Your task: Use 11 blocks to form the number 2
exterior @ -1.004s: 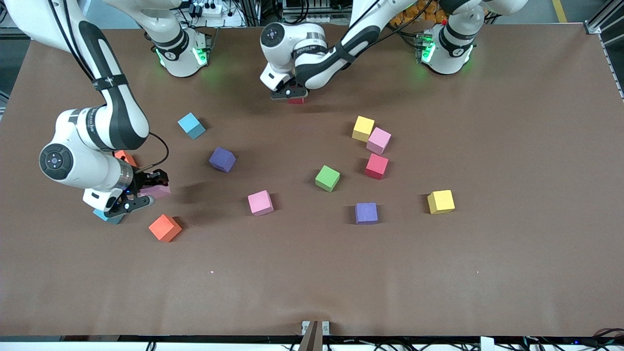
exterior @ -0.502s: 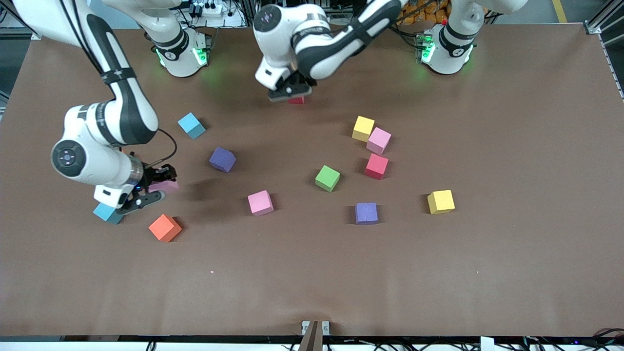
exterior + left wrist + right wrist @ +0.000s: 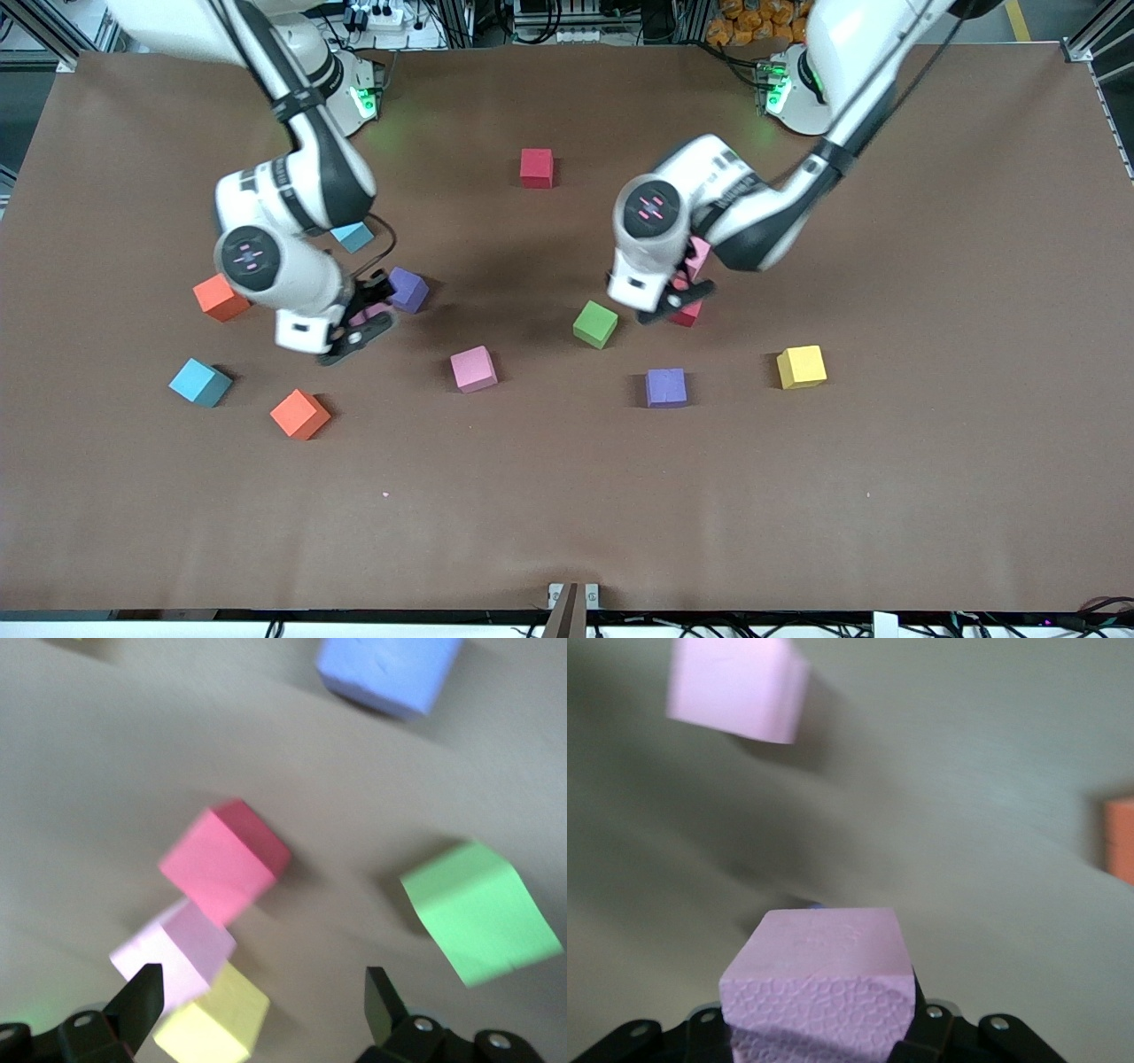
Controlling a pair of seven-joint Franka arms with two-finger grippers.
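My right gripper [image 3: 359,321] is shut on a pink block [image 3: 368,312] and holds it above the table beside a purple block [image 3: 407,289]. The held pink block is at the bottom of the right wrist view [image 3: 819,979]. My left gripper [image 3: 679,298] is open and empty over a cluster of a red block [image 3: 226,861], a pale pink block [image 3: 173,955] and a yellow block [image 3: 213,1023]. A green block [image 3: 594,323] lies beside that cluster. A red block [image 3: 536,167] lies alone near the arms' bases. No number 2 is in view.
Loose blocks lie about: light blue [image 3: 354,236], orange [image 3: 220,297], light blue [image 3: 200,382], orange [image 3: 299,414], pink [image 3: 473,369], purple [image 3: 665,387], yellow [image 3: 801,366]. The brown table [image 3: 567,514] is bare nearer the front camera.
My left gripper let go of the red block near the bases and swung over the red, pink and yellow cluster. My right gripper carried the pink block toward the purple block.
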